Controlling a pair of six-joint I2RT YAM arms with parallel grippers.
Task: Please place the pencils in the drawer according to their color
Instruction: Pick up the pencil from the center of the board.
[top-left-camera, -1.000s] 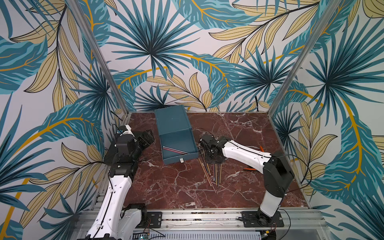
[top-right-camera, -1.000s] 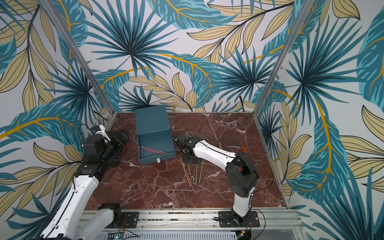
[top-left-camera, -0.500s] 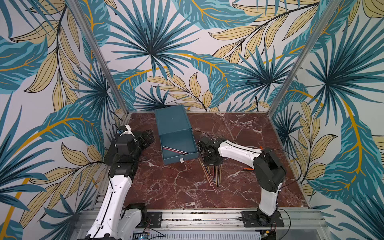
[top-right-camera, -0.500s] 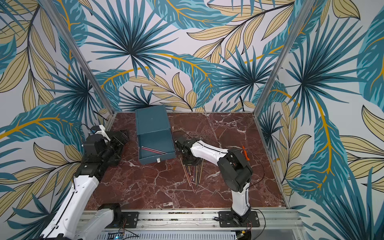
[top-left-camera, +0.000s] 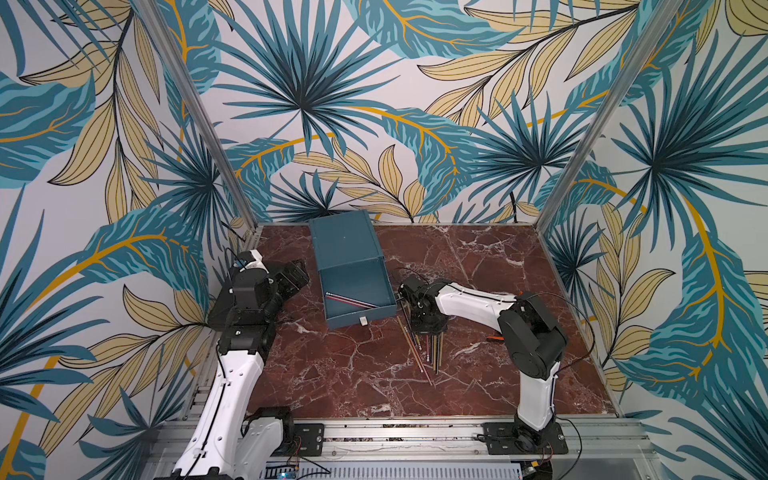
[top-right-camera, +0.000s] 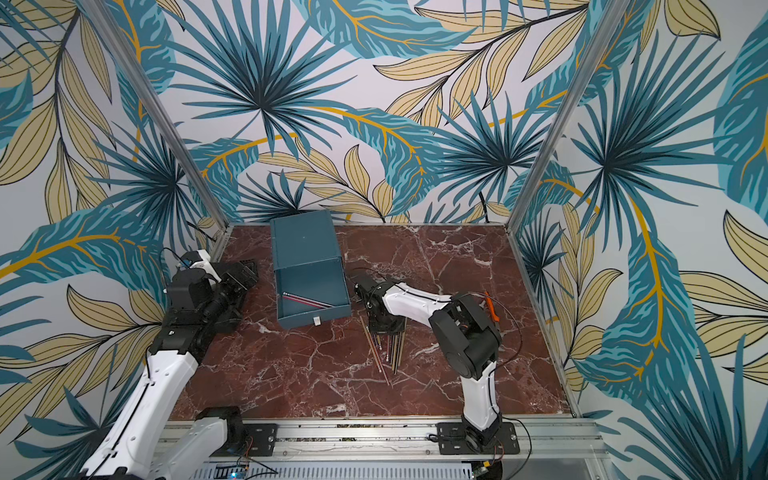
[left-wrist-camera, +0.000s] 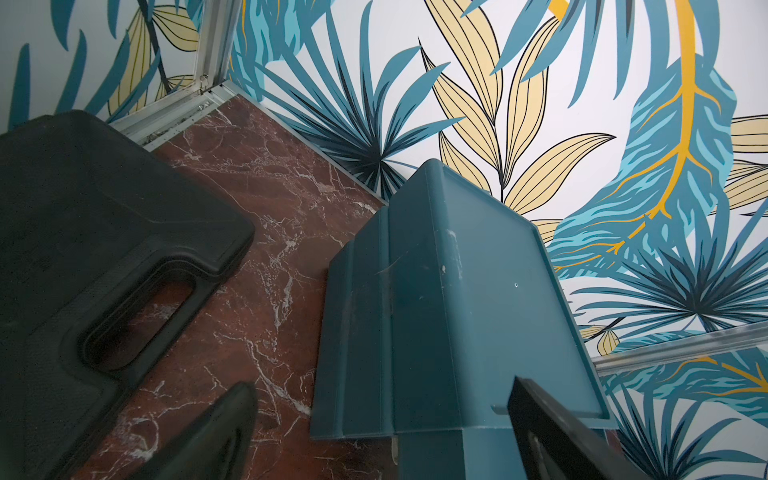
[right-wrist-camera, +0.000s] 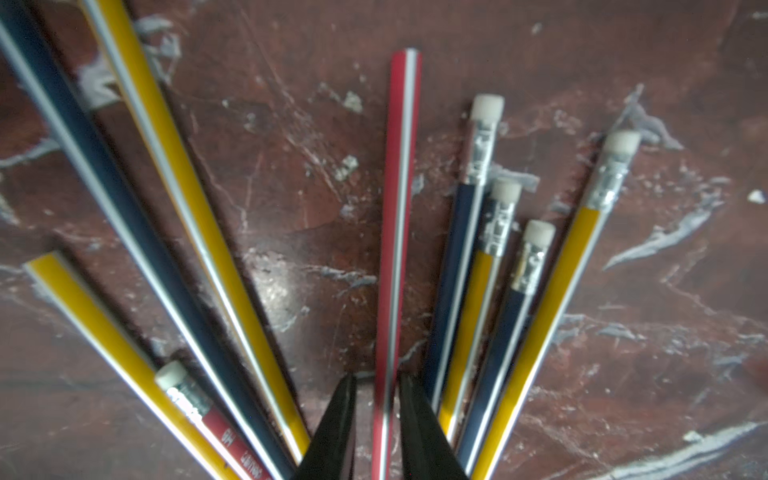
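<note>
Top views are both showing the left tool (top-left-camera: 296, 275) wide open and empty by the left edge of the worktop (top-left-camera: 478, 266). The drawer (top-left-camera: 347, 245) is standing near the back edge, with red pencils (top-left-camera: 351, 300) lying in its pulled-out tray. Right wrist view alone is showing the right tool (right-wrist-camera: 377, 376) narrowly parted astride a red pencil (right-wrist-camera: 397, 208) mid-worktop, not yet pinching. Centring first should be sparing its blue neighbour (right-wrist-camera: 453, 266).
</note>
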